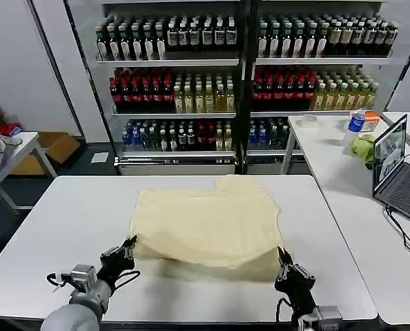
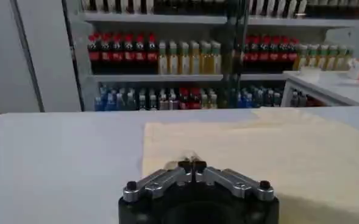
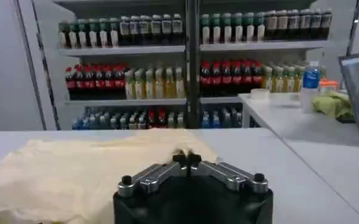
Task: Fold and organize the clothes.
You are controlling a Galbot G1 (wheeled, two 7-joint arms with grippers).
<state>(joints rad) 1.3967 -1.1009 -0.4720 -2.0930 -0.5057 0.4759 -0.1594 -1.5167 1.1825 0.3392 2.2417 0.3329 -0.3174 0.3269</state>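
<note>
T-shirt [image 1: 208, 224]: cream-yellow, folded, lying mid-desk [image 1: 67, 221]; no writing can be read.
Left claw [image 1: 129, 246]: pressed together at the shirt's near left corner.
Right claw [image 1: 282, 261]: pressed together at its near right corner.

One T-shirt [image 1: 208, 224], two pincers: left pincer [image 1: 129, 243], right pincer [image 1: 282, 257]; one laptop [image 1: 398, 172].
</note>
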